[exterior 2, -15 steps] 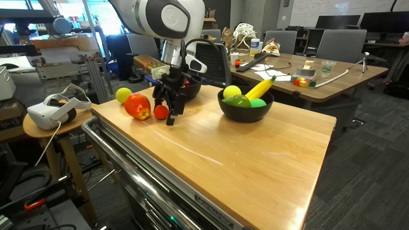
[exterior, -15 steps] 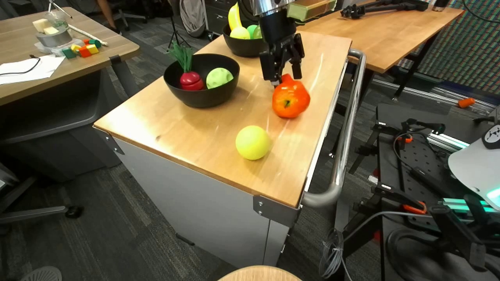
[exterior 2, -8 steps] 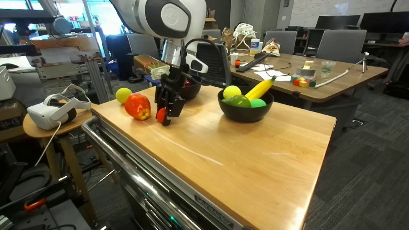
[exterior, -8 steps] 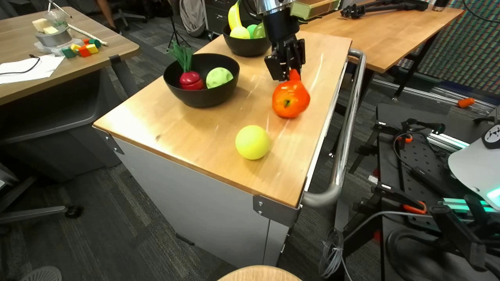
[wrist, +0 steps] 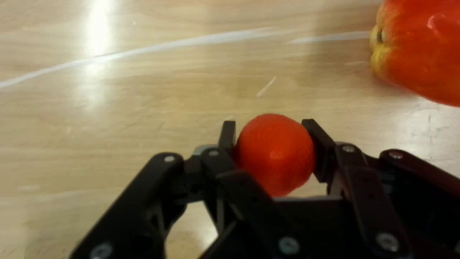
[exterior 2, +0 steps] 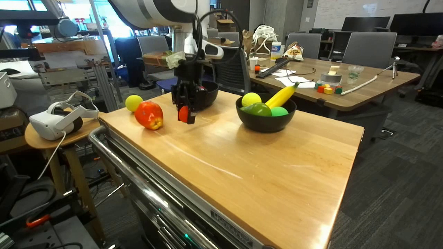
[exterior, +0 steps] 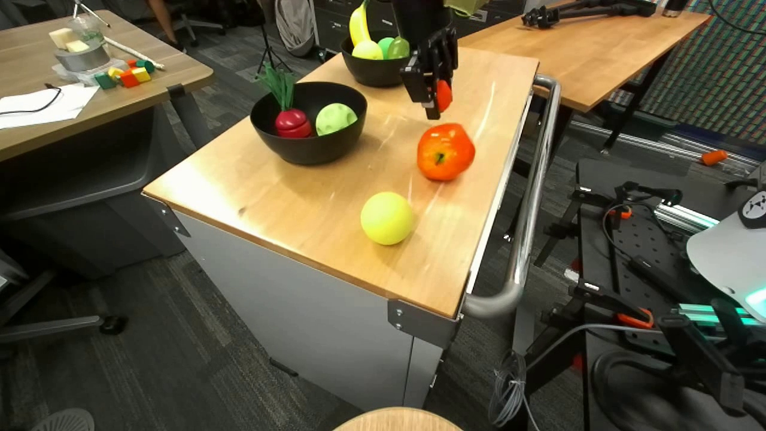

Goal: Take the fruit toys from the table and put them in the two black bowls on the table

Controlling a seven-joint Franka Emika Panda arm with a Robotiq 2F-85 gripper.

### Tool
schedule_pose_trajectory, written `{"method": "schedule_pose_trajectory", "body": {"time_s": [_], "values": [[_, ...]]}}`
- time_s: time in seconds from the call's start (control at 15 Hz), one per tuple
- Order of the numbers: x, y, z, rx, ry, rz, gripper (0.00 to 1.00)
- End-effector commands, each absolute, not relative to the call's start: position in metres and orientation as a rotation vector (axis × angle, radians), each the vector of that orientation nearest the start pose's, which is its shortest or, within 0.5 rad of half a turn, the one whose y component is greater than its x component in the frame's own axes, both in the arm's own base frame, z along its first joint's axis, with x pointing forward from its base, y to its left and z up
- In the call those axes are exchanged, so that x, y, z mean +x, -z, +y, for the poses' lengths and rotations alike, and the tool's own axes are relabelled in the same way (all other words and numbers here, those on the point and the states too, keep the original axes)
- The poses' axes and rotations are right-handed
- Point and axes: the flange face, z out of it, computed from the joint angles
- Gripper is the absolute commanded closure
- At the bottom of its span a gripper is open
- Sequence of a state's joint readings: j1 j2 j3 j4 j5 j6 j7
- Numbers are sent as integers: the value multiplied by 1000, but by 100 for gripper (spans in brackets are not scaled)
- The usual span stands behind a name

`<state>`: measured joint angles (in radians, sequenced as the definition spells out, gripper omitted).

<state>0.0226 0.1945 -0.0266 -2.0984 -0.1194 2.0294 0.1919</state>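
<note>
Since the small, round, orange-red plastic toy (wrist: 275, 154) appears raised clear of the light wooden table (exterior 2: 277, 166), we judge the step in hand to be the carry. It sits in our black two-fingered tool (wrist: 272, 144), whose fingers (wrist: 320, 145) press it from two sides and stand apart only as far as the toy forces them.

Near it, down on the table by the edge with the shiny metal rail (exterior: 537, 185), rests a glossy red, yellow-tipped, apple-like toy (exterior: 446, 152); toward the corner where that edge meets the adjoining one lies a smooth yellow ball (exterior: 388, 218). Both are left for us to collect.

Toward the edge opposite the rail, a round matte black bowl (exterior: 311, 152) holds a dark red toy with green leaves (exterior: 293, 124) and a pale green dimpled ball (exterior: 336, 120). Farther along that edge, a second black bowl (exterior 2: 266, 125) bears a yellow banana (exterior 2: 282, 97), a yellow-green ball (exterior 2: 251, 99), a plain green ball (exterior 2: 279, 111) and a glossy dark green piece (exterior 2: 259, 109).

Next, we should take the toy across the table, away from the rail and high enough to pass over a rim, centre it above a bowl and release it low, as a round thing may bounce. Which bowl is meant we cannot tell; the one with the leafy toy seems to offer more room.
</note>
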Motion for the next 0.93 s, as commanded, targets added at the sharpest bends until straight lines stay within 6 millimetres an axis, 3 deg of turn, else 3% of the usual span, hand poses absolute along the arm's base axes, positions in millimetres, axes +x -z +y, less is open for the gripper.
{"method": "schedule_pose_trajectory", "body": {"time_s": [0.0, 0.27, 0.6, 0.87], "values": [[564, -361, 19, -3408, -219, 80, 77], [619, -378, 41, -3492, 71, -207, 77], [676, -355, 57, -3370, 290, -452, 77], [698, -343, 70, -3305, 295, -593, 77]]}}
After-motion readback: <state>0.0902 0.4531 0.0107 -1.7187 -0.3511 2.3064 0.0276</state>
